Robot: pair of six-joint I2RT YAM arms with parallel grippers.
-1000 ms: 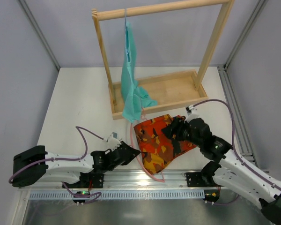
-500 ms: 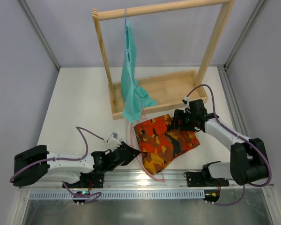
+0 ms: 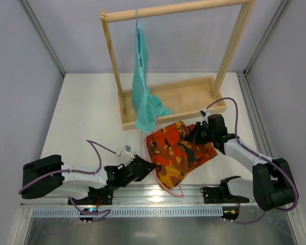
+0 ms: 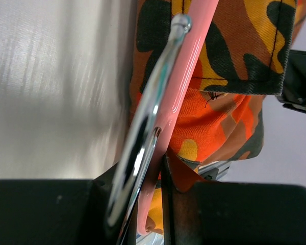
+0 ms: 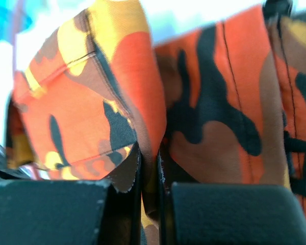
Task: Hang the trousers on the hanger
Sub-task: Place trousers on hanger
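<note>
Now: R gripper (image 3: 196,135) is pinched tight on a fold at the far-right edge of the trousers (image 3: 178,153). Wrist view shows cloth squeezed between both pads (image 5: 229,209), no gap. L gripper (image 3: 143,166) is nearly closed on the hanger (image 4: 186,76), clamping pink arm + metal hook (image 4: 152,104) together at the cloth's near-left side. Trousers lie bunched on the table (image 3: 86,112), near-centre, just in front of the wooden rack (image 3: 188,99). Hanger's far end is hidden by cloth.

Step in hand, my read: lift the gripped edge, feed it over the bar. Hold L steady w/ hanger level; raise R only enough to clear; go slow so the fold doesn't slip or drag the hanger along.

Surface: white, smooth, faint sheen; cloth shd slide easy. Room: grey panel walls, teal garment (image 3: 142,87) hanging on the rack at back, metal rail (image 3: 158,195) at near edge.
</note>
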